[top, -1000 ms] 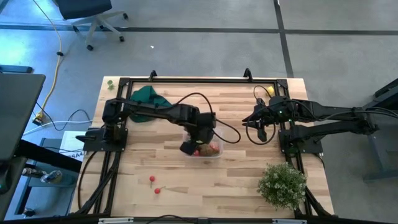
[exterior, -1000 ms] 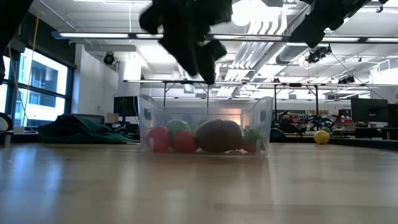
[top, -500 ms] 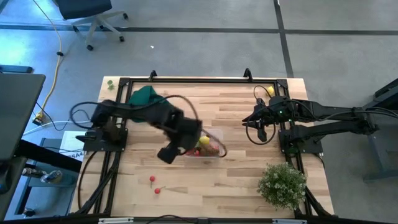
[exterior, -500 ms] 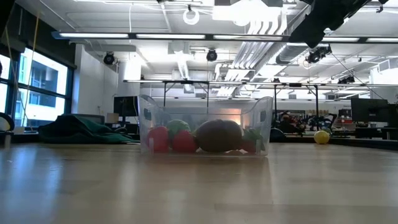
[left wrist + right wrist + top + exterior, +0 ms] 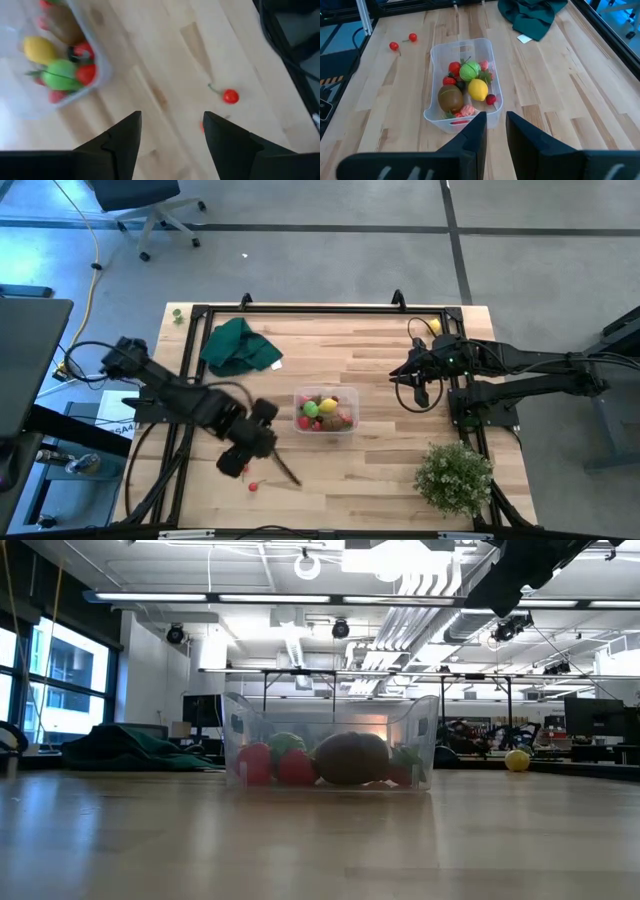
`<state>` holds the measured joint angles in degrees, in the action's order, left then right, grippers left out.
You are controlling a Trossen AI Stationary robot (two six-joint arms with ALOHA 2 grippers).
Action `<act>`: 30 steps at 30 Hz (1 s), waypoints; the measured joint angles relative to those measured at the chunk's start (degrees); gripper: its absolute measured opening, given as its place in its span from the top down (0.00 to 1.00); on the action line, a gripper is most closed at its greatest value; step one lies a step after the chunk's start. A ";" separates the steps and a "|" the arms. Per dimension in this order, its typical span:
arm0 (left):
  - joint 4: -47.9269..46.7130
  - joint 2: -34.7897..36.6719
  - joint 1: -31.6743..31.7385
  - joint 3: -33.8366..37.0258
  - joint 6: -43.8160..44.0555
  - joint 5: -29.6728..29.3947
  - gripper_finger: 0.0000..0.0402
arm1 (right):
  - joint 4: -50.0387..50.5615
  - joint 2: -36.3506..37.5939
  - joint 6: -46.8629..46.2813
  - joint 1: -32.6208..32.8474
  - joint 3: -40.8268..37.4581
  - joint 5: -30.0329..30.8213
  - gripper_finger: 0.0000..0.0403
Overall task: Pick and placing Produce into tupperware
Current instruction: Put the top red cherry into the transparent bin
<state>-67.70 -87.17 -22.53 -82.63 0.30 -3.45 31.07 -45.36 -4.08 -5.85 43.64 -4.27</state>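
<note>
My left gripper (image 5: 170, 145) has swung off the tupperware (image 5: 326, 412) and now hangs over the two red cherries (image 5: 230, 96) just ahead of its fingers, jaws spread apart and holding nothing. So the last drop is done and I'd say these are next. A bit farther off, the tub holds a yellow lemon (image 5: 478, 90), green and brown pieces. My right gripper (image 5: 492, 132) waits beyond it, fingers nearly together, empty.

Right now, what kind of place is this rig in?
Probably an open lab or workshop: bare ceiling pipes and strip lights, a grey concrete floor, and a wheeled office chair beside the wooden table.
</note>
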 joint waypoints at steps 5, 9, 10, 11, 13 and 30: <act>13.81 7.16 -5.51 17.00 9.86 0.14 0.47 | -0.02 0.02 0.00 0.00 0.00 -0.02 0.85; 20.78 9.62 -8.89 25.60 11.73 -0.06 0.46 | -0.02 0.01 0.00 0.00 0.00 -0.01 0.85; 21.40 9.85 -9.58 27.23 11.73 0.17 0.46 | -0.02 0.02 0.00 0.00 0.00 -0.01 0.85; 22.34 9.87 -10.34 28.78 11.58 0.56 0.46 | -0.02 0.02 -0.01 0.00 0.00 -0.02 0.85; 24.79 9.76 -11.62 31.30 9.68 1.44 0.46 | -0.02 0.02 0.00 0.00 0.00 0.00 0.85; 34.72 9.42 -14.59 40.65 -11.16 4.33 0.46 | -0.02 0.00 0.00 0.00 0.00 0.00 0.85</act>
<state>-32.98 -77.75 -37.12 -41.98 -10.86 0.89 31.05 -45.36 -4.08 -5.85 43.64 -4.28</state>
